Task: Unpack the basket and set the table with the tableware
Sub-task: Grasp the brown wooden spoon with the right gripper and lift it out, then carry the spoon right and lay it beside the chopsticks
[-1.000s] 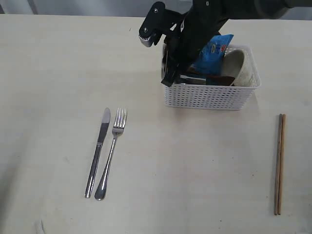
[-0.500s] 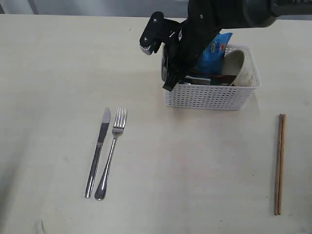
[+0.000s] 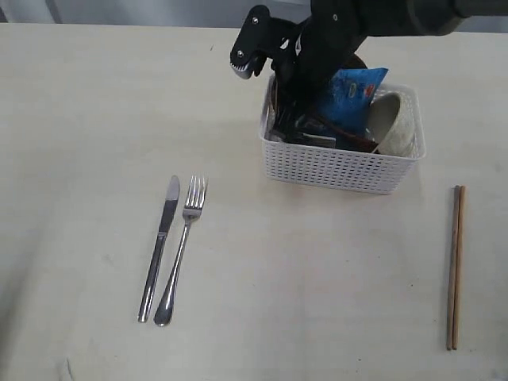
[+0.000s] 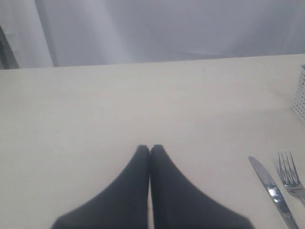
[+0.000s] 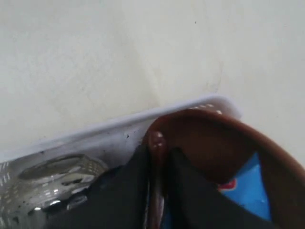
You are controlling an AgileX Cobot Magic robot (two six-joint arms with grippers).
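Note:
The white basket (image 3: pixel 341 167) stands at the back right of the table (image 3: pixel 95 119). My right gripper (image 3: pixel 286 107) reaches into its left end. In the right wrist view that gripper (image 5: pixel 157 152) is shut on the thin handle of a brown spoon, in front of the round brown plate (image 5: pixel 214 143), which stands on edge against the basket wall (image 5: pixel 95 133). A small steel cup (image 5: pixel 57 174) lies beside it. The grey-green bowl (image 3: pixel 393 123) lies tipped at the basket's right end. My left gripper (image 4: pixel 150 149) is shut and empty above bare table. Knife (image 3: pixel 161 246) and fork (image 3: pixel 182 254) lie side by side. Chopsticks (image 3: pixel 456 266) lie at the right.
A blue snack packet (image 3: pixel 353 91) leans in the basket against the plate, with a thin red-brown piece (image 3: pixel 349 135) below it. In the left wrist view the knife (image 4: pixel 271 191), fork (image 4: pixel 288 176) and a corner of the basket (image 4: pixel 301 95) show at one side.
My right gripper's jaws have closed on the spoon handle. The basket has skewed and slid a little, and the blue packet has shifted a little to the front. The left gripper has not moved.

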